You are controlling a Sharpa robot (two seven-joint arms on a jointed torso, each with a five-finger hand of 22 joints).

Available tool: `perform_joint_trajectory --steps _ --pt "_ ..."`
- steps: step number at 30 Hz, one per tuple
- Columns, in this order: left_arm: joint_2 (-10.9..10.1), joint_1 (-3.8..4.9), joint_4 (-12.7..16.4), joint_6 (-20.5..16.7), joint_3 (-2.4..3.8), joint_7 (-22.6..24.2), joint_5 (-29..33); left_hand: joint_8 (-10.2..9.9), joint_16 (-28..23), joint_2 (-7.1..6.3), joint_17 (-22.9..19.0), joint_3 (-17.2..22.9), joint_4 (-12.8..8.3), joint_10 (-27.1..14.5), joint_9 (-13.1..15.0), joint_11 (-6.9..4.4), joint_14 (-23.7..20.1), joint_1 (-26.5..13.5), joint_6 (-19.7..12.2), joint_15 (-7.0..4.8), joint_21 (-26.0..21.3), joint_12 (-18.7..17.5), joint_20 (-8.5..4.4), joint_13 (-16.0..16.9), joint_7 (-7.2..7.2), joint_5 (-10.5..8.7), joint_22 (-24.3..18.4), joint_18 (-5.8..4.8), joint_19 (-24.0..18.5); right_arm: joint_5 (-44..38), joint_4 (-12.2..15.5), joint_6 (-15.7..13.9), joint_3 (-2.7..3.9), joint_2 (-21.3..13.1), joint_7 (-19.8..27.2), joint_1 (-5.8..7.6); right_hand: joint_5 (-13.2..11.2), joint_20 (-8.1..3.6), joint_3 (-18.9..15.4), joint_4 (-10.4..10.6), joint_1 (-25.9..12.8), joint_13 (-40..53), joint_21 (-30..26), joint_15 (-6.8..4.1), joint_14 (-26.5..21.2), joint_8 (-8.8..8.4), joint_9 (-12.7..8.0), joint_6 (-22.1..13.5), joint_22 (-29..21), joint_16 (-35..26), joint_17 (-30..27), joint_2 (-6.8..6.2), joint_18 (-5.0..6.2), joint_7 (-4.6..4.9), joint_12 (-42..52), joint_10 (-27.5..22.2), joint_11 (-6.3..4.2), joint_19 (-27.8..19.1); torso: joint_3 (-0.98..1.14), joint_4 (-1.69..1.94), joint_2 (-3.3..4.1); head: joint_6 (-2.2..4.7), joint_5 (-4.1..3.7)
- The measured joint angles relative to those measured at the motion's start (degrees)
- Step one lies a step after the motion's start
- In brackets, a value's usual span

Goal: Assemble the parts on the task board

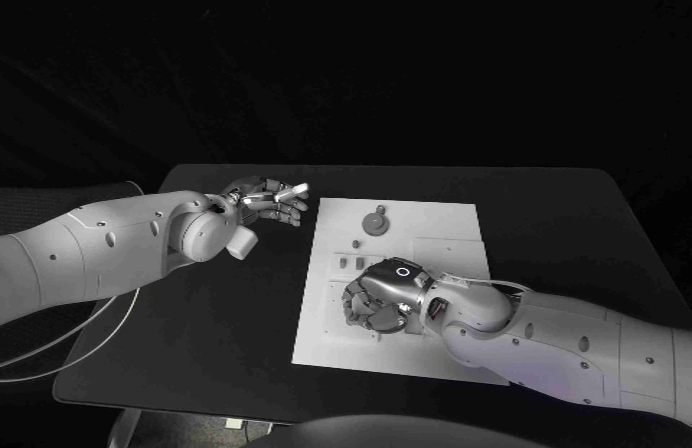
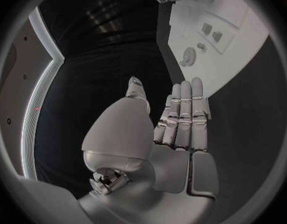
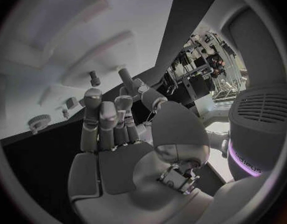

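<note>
- Left robot hand [image 1: 267, 201] hovering over the black counter [image 1: 216, 308] just beside the task board's [image 1: 433, 223] far left corner, fingers [image 2: 185, 115] straight and side by side, holding nothing.
- Right robot hand [image 1: 382, 303] held above the board's near middle, fingers [image 3: 101, 120] bent downward; whether anything is pinched, cannot tell.
- Round grey part [image 1: 375, 222] lying on the board's far portion, apart from both hands.
- Small parts [image 1: 351, 262] standing mid-board, just beyond the right robot hand.

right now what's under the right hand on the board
The right hand hovers fingers-down over the task board, low on its left side. Small grey parts lie just beyond it. Whatever sits directly beneath the palm is covered.
</note>
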Motion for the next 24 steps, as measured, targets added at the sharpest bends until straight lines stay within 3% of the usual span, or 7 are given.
perform_joint_trajectory --steps 24 --pt "0.1 0.00 0.1 0.3 0.00 0.0 -0.2 0.0 0.0 0.00 0.0 0.2 -0.2 0.0 0.0 -0.01 0.0 0.0 0.0 0.00 0.0 0.2 0.00 0.0 0.00 0.00 0.0 0.00 0.0 0.4 -0.8 0.8 -0.01 0.7 0.0 -0.37 0.0 0.02 0.3 0.0 -0.2 0.0 0.0 0.13 0.1 -0.06 0.3 0.0 0.0 -0.2 0.0 -0.15 0.00 0.01 -0.2 0.0 0.00 0.0 -0.06 0.02 0.00 0.07 0.32"
